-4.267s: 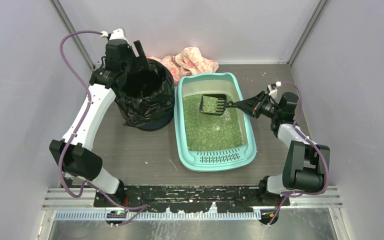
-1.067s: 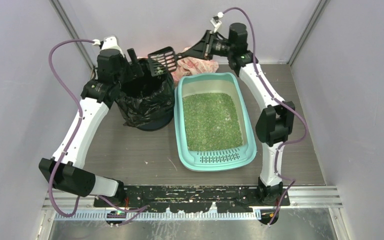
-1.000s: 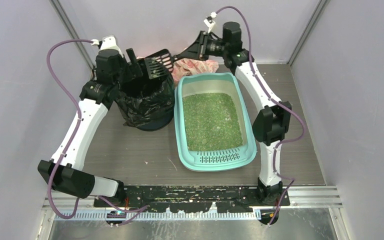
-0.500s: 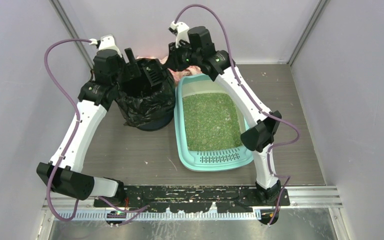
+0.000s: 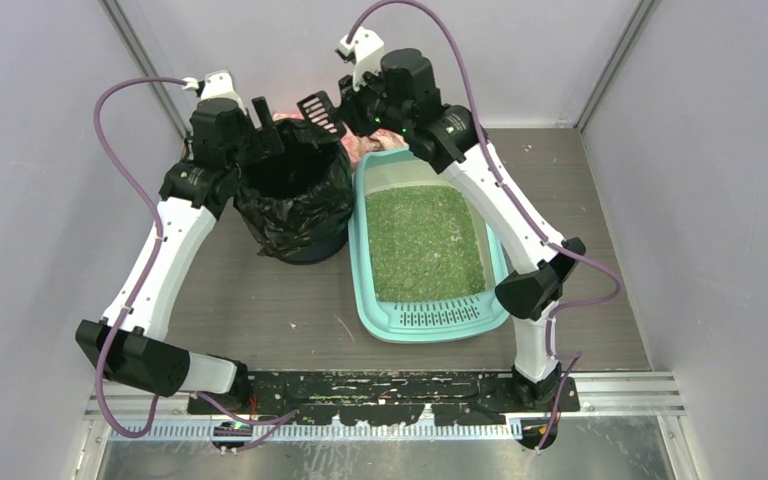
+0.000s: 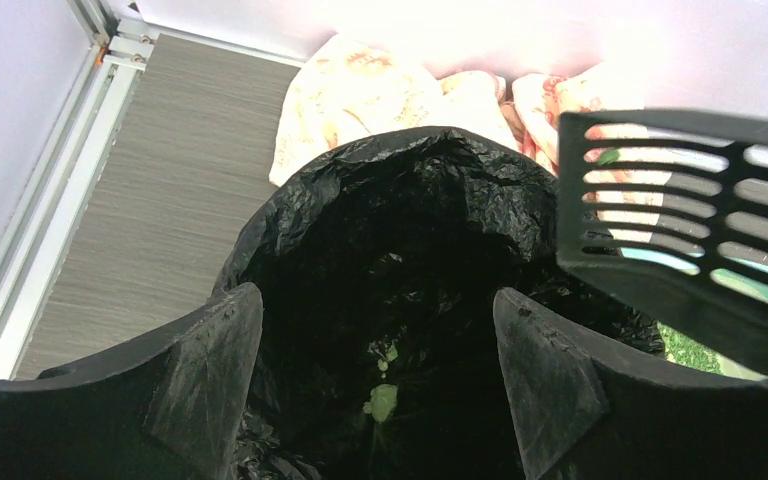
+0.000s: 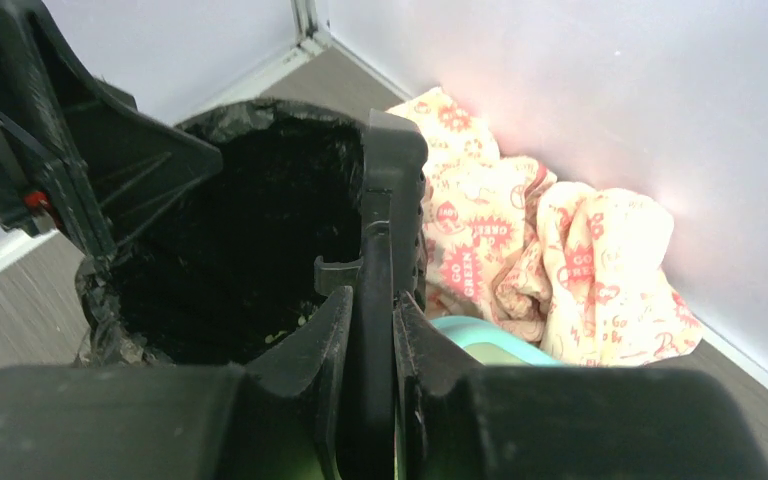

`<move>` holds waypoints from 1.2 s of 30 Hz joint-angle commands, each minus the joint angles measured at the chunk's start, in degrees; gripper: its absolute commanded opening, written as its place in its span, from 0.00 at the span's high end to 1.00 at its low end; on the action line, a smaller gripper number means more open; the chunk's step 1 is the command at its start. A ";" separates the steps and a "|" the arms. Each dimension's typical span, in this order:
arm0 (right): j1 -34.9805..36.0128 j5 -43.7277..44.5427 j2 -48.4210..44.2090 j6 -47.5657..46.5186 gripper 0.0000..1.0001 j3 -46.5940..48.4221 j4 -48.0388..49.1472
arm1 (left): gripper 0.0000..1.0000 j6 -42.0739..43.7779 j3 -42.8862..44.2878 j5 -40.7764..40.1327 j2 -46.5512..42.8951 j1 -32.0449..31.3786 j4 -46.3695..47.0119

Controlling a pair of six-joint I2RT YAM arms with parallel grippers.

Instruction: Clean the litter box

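The mint-teal litter box (image 5: 430, 322) lies right of centre, its bed of green litter (image 5: 425, 245) bare of tools. My right gripper (image 5: 352, 108) is shut on the handle of a black slotted scoop (image 5: 318, 106), held turned on edge over the back rim of the round bin lined with a black bag (image 5: 295, 205). In the right wrist view the scoop (image 7: 392, 200) stands edge-on between the fingers of that gripper (image 7: 372, 300). My left gripper (image 6: 378, 340) hangs open over the bin's left rim, looking in at green clumps (image 6: 382, 400). The scoop's head (image 6: 680, 230) looks empty.
A crumpled cream and red cloth (image 7: 560, 250) lies against the back wall behind the bin and the box. Grey walls close in the left, right and back sides. The right arm's elbow (image 5: 535, 290) overhangs the litter box's right rim.
The right arm swung further left; the scoop dipped into the bin's mouth, then rose to its back rim turned on edge. The left arm barely moved.
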 commanded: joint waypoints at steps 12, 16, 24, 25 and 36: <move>-10.03 -23.07 -3.21 19.62 0.99 -2.37 8.75 | 0.15 -1.01 3.46 0.79 1.18 -0.17 2.73; -15.45 -30.05 -8.26 34.14 0.99 -12.24 26.25 | 0.15 -1.29 4.28 1.49 1.98 -0.12 3.01; -25.93 -36.94 -12.51 54.33 0.99 -21.40 47.73 | 0.15 -1.72 4.73 1.84 4.24 -0.08 3.43; -27.34 -36.80 -13.49 55.44 0.99 -23.66 48.77 | 0.15 -1.79 5.14 1.85 4.81 -0.03 3.57; -35.46 -29.32 -24.77 30.82 0.99 -43.43 16.76 | 0.17 -5.19 11.48 0.83 13.78 2.17 10.38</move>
